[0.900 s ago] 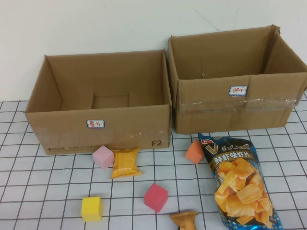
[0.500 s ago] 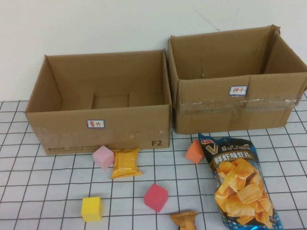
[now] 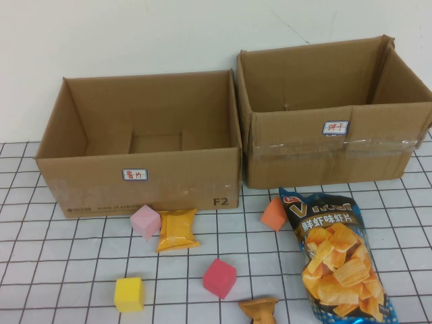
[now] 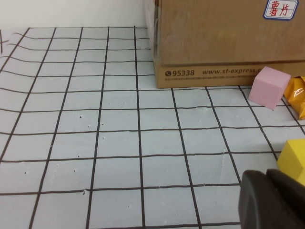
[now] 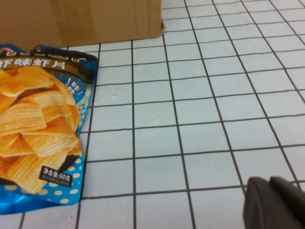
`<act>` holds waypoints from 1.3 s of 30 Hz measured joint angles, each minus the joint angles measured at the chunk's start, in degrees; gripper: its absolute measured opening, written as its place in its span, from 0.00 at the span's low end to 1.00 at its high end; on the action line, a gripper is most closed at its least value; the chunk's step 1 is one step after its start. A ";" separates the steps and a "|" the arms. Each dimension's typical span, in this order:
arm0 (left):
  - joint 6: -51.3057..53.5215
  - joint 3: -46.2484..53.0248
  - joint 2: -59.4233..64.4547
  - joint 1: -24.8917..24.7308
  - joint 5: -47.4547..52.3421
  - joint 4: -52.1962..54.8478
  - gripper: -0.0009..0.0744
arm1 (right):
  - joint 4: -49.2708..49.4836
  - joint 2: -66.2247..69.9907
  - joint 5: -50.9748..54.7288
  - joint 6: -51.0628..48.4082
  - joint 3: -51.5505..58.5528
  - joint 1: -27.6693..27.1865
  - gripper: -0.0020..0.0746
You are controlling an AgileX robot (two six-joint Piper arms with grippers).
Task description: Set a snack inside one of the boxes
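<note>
A large blue bag of shrimp chips [image 3: 337, 253] lies on the gridded table in front of the right cardboard box [image 3: 297, 158]. A small yellow snack packet [image 3: 177, 229] lies before the left cardboard box [image 3: 101, 189]. A brown snack [image 3: 260, 310] sits at the front edge. Both boxes are open on top and look empty. Neither gripper shows in the high view. My left gripper [image 4: 272, 200] is shut and empty, well above the table, short of the yellow cube [image 4: 294, 160]. My right gripper [image 5: 275, 202] is shut and empty, to the side of the chips bag [image 5: 38, 129].
Foam cubes lie among the snacks: pink [image 3: 145, 221], orange [image 3: 274, 213], red [image 3: 219, 277] and yellow [image 3: 129, 294]. The left wrist view shows the left box corner [image 4: 224, 43], the pink cube [image 4: 269, 87] and the yellow packet's edge [image 4: 298, 93]. A white wall stands behind the boxes.
</note>
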 joint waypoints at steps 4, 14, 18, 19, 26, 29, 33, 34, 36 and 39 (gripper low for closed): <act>0.00 0.00 0.00 0.00 0.00 0.00 0.01 | 0.00 0.00 0.00 0.00 0.00 0.00 0.03; 0.00 0.26 0.00 0.00 -9.50 1.33 0.01 | 0.00 0.00 -7.53 0.00 0.99 0.00 0.03; 0.00 0.26 0.00 0.00 -24.67 2.61 0.01 | -0.10 0.00 -22.15 -0.04 1.01 0.00 0.03; 0.00 0.26 0.00 0.00 -28.73 2.69 0.01 | -0.11 0.00 -25.49 -0.04 1.01 0.00 0.03; 0.00 0.26 0.00 0.00 -46.06 2.90 0.01 | -0.11 0.00 -46.81 -0.16 1.01 0.00 0.02; 0.00 0.26 0.00 0.00 -47.37 2.99 0.01 | 0.02 0.00 -48.78 -3.07 1.01 0.00 0.03; -0.22 0.26 0.00 0.00 -49.05 2.26 0.01 | 0.02 0.00 -48.78 -5.44 1.01 0.00 0.03; -0.35 0.26 0.00 0.00 -49.52 1.46 0.01 | 0.02 0.00 -48.52 -5.63 0.88 0.00 0.02; -0.49 0.26 0.00 0.00 -49.67 0.11 0.01 | -0.96 0.00 -45.27 -5.82 -0.62 0.00 0.02; -1.70 -1.14 0.00 0.00 -43.70 -0.84 0.01 | -3.06 -0.05 -33.53 -6.10 -6.15 0.00 0.03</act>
